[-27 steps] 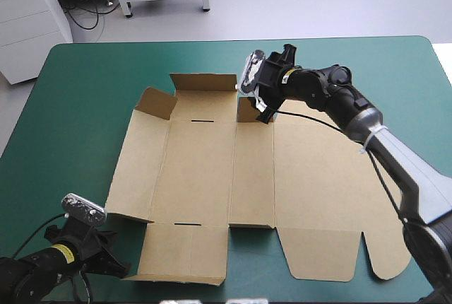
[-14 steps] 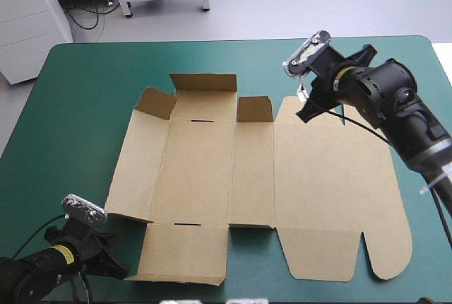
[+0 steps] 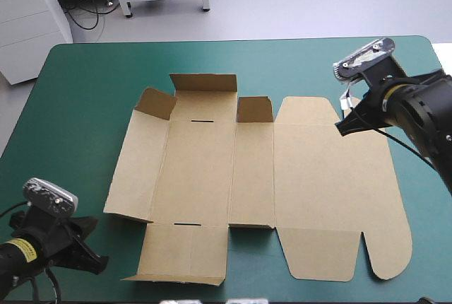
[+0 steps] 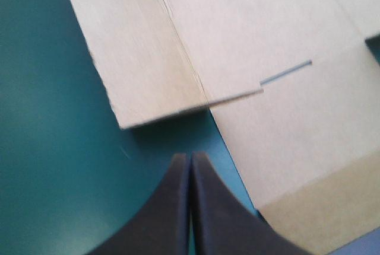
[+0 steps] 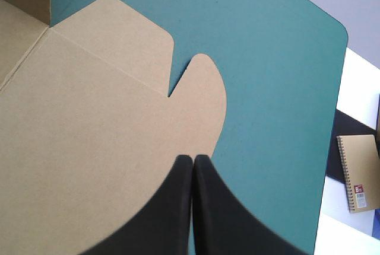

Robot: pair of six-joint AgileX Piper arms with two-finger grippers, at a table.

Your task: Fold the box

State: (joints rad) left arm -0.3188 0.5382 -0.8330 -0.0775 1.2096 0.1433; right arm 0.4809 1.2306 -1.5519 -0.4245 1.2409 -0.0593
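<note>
1. Teal-green cover (image 3: 78,106) bears the brown box (image 3: 282,177), mostly flat, long axis left-right.
2. Left gripper (image 4: 190,163), fingers together, sits beside its near-left corner.
3. Right gripper (image 5: 193,165), likewise together, hovers over its far-right edge.

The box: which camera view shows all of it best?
The high view: the whole box lies spread on the teal-green cover, with some far flaps raised. The left wrist view shows only one corner region with a slot; the right wrist view shows only its rounded tabs and part of a panel.
</note>
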